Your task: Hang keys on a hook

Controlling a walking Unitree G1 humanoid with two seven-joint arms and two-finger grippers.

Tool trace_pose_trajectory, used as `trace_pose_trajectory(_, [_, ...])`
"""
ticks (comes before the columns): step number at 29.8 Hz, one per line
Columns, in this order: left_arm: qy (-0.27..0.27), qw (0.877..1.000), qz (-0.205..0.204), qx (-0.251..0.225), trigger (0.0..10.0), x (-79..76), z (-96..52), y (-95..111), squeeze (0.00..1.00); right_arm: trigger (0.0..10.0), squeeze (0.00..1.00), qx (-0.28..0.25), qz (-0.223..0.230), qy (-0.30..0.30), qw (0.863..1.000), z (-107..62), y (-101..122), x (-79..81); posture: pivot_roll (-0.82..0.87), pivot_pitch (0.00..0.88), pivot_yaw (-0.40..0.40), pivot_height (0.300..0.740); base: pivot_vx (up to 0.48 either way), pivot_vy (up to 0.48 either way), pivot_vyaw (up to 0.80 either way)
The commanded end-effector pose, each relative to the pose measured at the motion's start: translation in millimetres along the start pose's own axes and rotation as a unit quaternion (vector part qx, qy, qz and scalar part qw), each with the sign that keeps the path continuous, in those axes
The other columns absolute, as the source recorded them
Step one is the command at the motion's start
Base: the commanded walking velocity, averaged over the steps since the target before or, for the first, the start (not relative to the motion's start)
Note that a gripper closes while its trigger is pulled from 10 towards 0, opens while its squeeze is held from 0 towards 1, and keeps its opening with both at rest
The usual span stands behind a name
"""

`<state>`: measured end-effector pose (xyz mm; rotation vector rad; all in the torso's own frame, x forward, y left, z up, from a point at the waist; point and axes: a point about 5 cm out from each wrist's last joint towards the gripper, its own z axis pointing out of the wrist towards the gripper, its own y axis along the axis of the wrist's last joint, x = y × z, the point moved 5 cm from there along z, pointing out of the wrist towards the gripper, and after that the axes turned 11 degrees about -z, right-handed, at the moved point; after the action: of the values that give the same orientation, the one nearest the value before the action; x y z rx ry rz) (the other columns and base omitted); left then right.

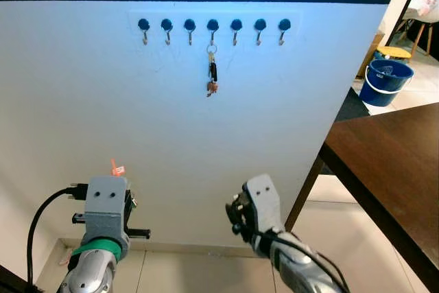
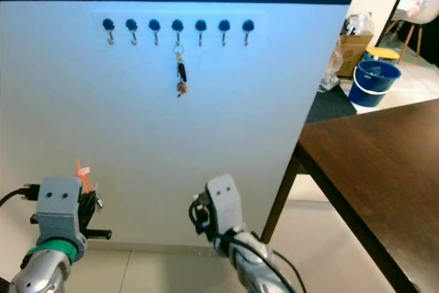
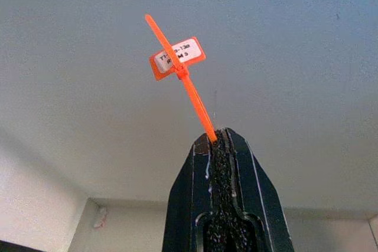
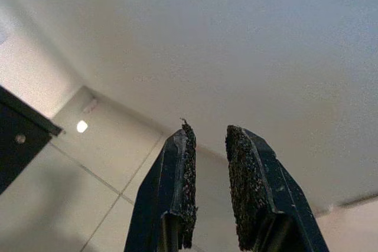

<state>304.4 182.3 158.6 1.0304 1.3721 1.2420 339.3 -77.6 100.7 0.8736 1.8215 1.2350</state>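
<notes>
A row of several dark-knobbed hooks [image 1: 212, 27] runs along the top of a white wall. A bunch of keys [image 1: 212, 71] hangs from the middle hook by its ring. My left gripper [image 3: 220, 137] is low on the left, well below the hooks. It is shut on the stem of an orange zip tie with a labelled tag [image 3: 177, 58], which sticks up past the fingertips; the same tag [image 1: 117, 168] shows above the wrist. My right gripper [image 4: 207, 133] is low at centre, pointing at the wall's foot. Its fingers stand slightly open with nothing between them.
A dark wooden table [image 1: 398, 162] juts in from the right, its corner close to the wall's edge. Beyond it stand a blue bucket [image 1: 387, 80], a yellow stool [image 1: 394, 52] and a cardboard box [image 2: 353, 46]. Pale tiled floor [image 4: 88, 187] lies below the wall.
</notes>
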Motion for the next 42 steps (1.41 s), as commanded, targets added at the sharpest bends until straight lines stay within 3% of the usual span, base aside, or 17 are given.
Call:
trace_pose_trajectory(1, [0.019,0.999,-0.006,-0.032,10.0,8.8,-0.2,11.4,0.0,10.0,0.0,-0.023,-0.005,0.001,1.0,-3.5,1.4,3.0,-0.16,0.068,0.132,0.74,0.0,0.0,0.0])
trace_pose_trajectory(6, [0.005,0.996,-0.032,-0.082,10.0,1.3,-1.4,30.4,0.0,10.0,0.0,-0.075,-0.004,-0.027,0.997,-8.4,11.9,-2.4,-0.17,0.069,0.131,0.74,0.0,0.0,0.0])
trace_pose_trajectory(12, [0.003,0.993,-0.041,-0.113,10.0,0.4,-0.8,42.0,0.0,10.0,0.0,-0.099,0.002,-0.031,0.995,-11.6,18.2,-3.2,-0.18,0.069,0.126,0.74,0.044,0.0,0.0])
trace_pose_trajectory(20, [0.009,0.99,-0.043,-0.133,10.0,10.9,4.8,52.4,0.0,10.0,0.0,-0.099,0.019,-0.024,0.995,-11.6,14.7,-3.2,-0.18,0.078,0.123,0.74,0.302,0.0,-0.2])
trace_pose_trajectory(29, [0.02,0.988,-0.049,-0.142,10.0,15.5,6.6,54.8,0.0,10.0,0.0,-0.096,-0.002,-0.003,0.995,-11.8,11.7,5.1,-0.18,0.087,0.122,0.74,0.342,0.0,-0.35])
trace_pose_trajectory(36, [0.069,0.985,-0.058,-0.147,10.0,36.0,7.2,56.5,0.0,10.0,0.0,-0.092,-0.006,0.007,0.996,-10.2,10.3,7.5,-0.18,0.087,0.121,0.74,0.0,0.0,0.0])
trace_pose_trajectory(42, [0.088,0.983,-0.05,-0.153,10.0,44.1,5.9,58.8,0.0,10.0,0.0,-0.092,-0.006,0.009,0.996,-9.6,9.9,7.8,-0.17,0.09,0.119,0.74,0.0,0.0,0.0])
